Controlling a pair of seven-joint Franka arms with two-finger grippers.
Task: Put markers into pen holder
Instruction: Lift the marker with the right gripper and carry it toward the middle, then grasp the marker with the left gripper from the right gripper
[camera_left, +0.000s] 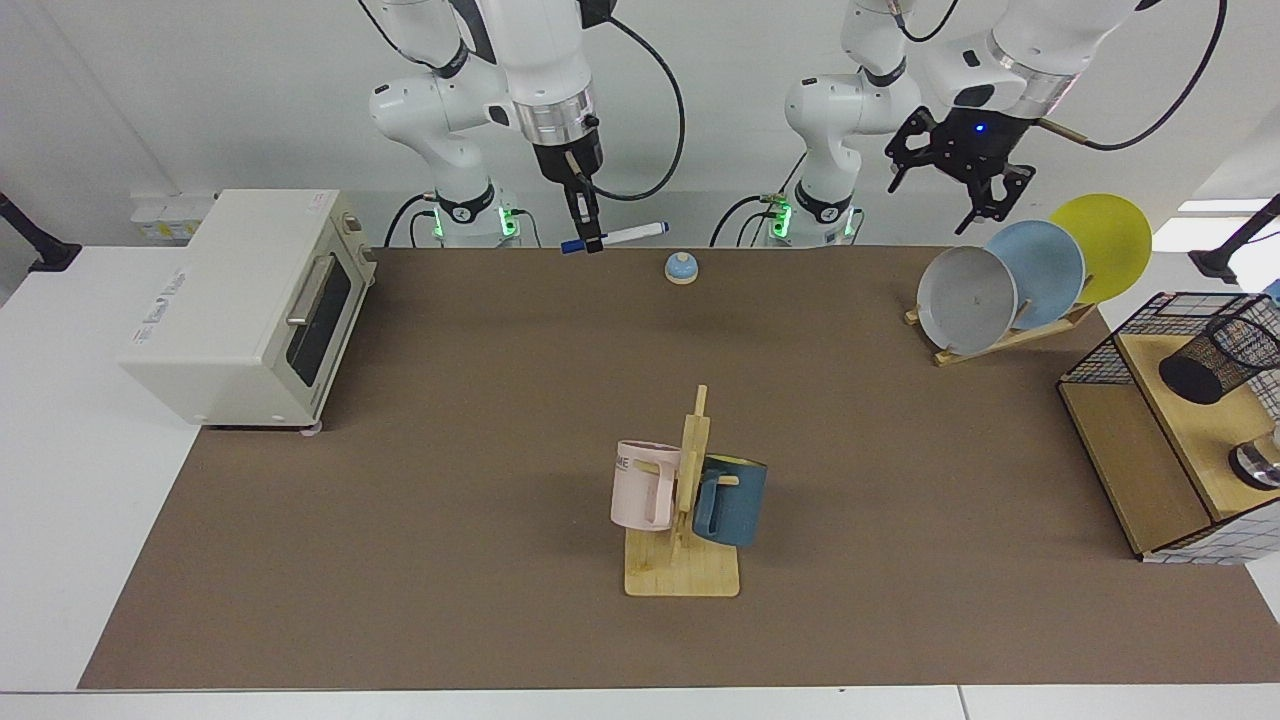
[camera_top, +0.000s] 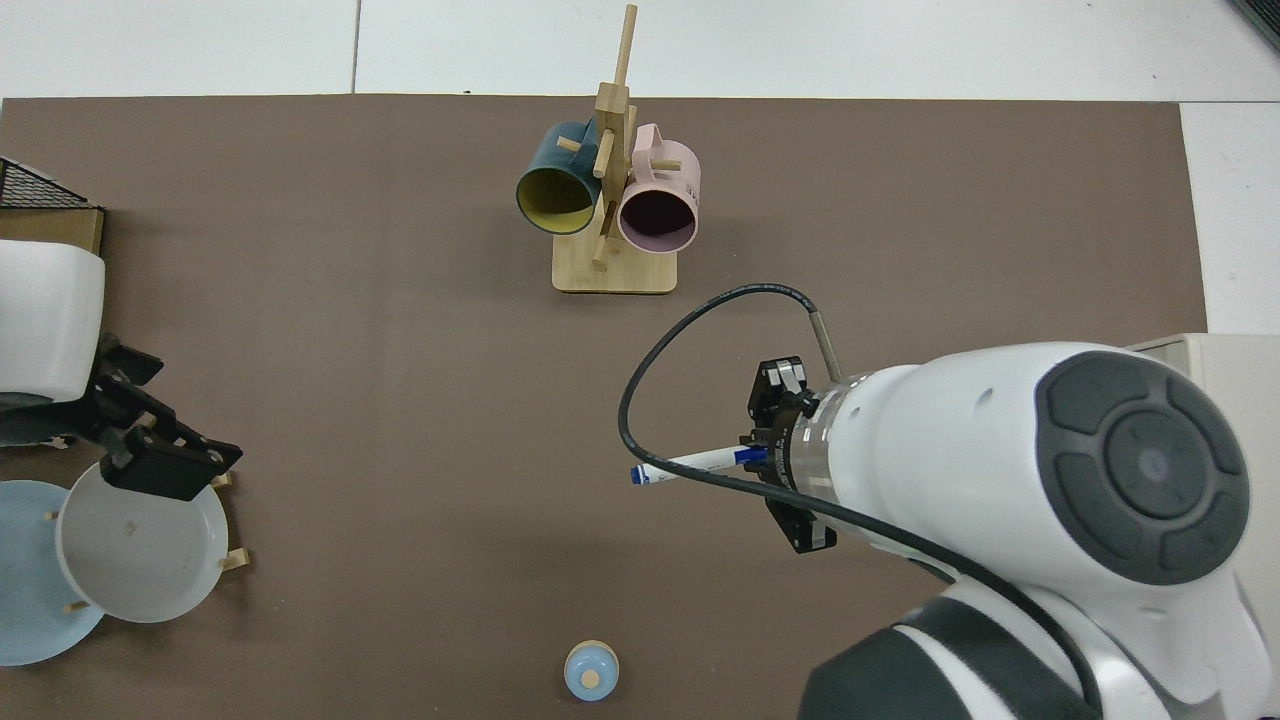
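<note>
Facing view: right gripper (camera_left: 591, 241) pinches marker (camera_left: 625, 236), high up.
Left gripper (camera_left: 955, 185): fingers apart, waits.
Left to do: pen holder (camera_left: 1222, 356) far off.

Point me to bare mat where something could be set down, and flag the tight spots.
Free: the wide mat between the toaster oven and the mug rack, and between that rack and the plate rack. Crowded: the wire basket shelf with the pen holder. At the far edge, the right gripper holds the marker beside the bell; the left gripper hangs above the plates.
</note>
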